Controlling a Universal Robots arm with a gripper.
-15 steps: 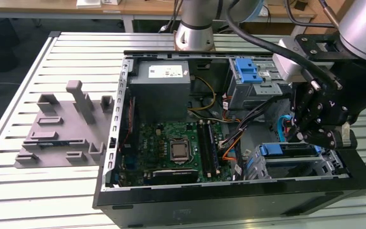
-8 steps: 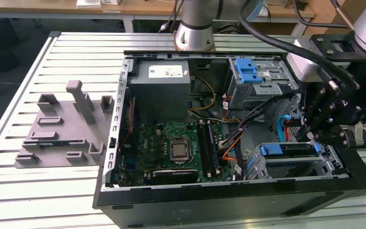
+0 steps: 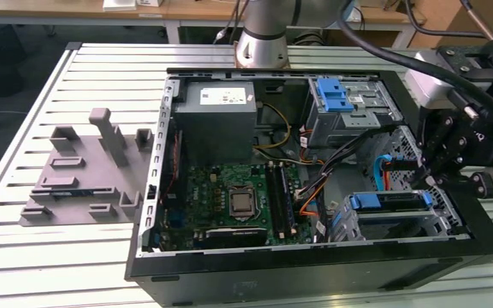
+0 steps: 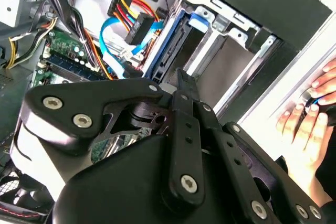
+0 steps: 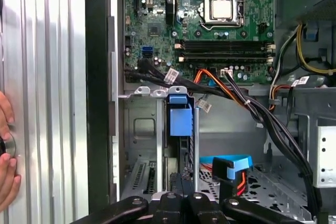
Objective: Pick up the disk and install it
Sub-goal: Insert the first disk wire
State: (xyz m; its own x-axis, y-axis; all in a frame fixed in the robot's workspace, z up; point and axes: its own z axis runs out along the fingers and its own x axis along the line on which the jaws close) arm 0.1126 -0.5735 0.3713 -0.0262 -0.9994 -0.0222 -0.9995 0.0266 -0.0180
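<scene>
1. far from the jaws, at the exterior view's left, a grey holder [image 3: 84, 170] lies on the counter [image 3: 15, 115]. it is well apart from the disk.
2. closer to the jaws is the open computer case [image 3: 315, 273], with a green board [image 3: 229, 192] inside it.
3. right under the jaws is a metal bay [image 5: 140, 129]. the disk [image 3: 392, 201] stands in this bay on its thin side. its blue handle [image 5: 180, 120] shows at one end.
4. the jaws hang just above the top edge of the disk. they look narrow, pressed close together, and i see nothing held between them.
5. a blue cable [image 5: 231, 165] lies loose just beside the disk. as far as i can see, it is not plugged into it.
6. past the jaws, outside the case, a person's hand [image 4: 310, 119] rests on the counter.
7. so i think the picking up is done, and the disk is in its place or very nearly. i cannot tell if it is pushed all the way in.
</scene>
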